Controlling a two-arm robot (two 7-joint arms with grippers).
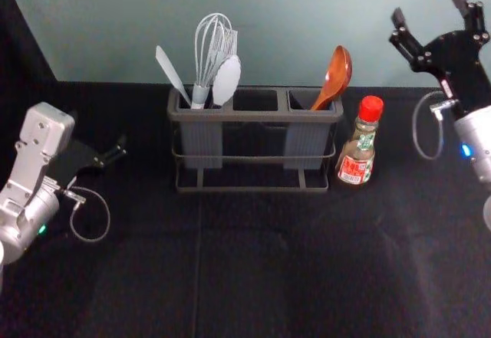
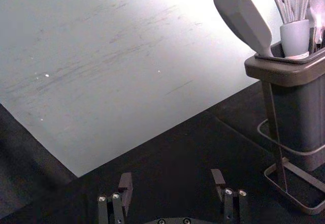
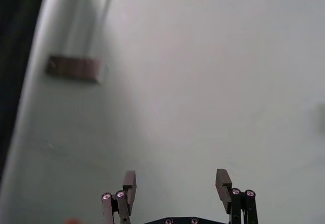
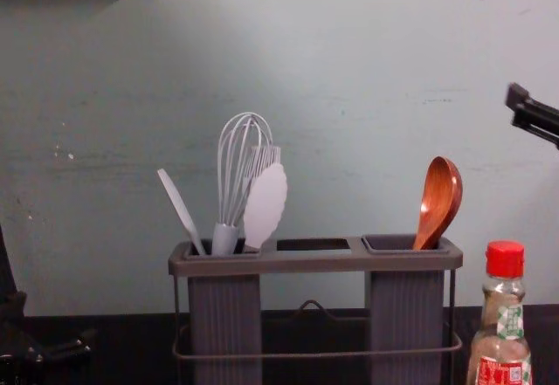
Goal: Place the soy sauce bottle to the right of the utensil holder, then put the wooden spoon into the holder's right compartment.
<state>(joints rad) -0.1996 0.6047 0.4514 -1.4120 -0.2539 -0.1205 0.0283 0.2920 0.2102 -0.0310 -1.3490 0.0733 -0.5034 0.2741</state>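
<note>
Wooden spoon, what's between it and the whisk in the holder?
A ribbed utensil and a scalloped one, then the middle opening of the holder, with nothing standing in it. The chest view shows this.

Red-capped soy sauce bottle (image 1: 360, 148) upright, just right of grey utensil holder (image 1: 255, 116). Wooden spoon (image 1: 337, 73) bowl-up, tilted right, in right compartment.

Chest view: soy sauce bottle (image 4: 500, 347) upright, below right gripper (image 4: 534, 116). Farther left of that gripper: utensil holder (image 4: 314, 263), wooden spoon (image 4: 439, 197) in right compartment. Left gripper (image 4: 54, 350) low, left of holder.
</note>
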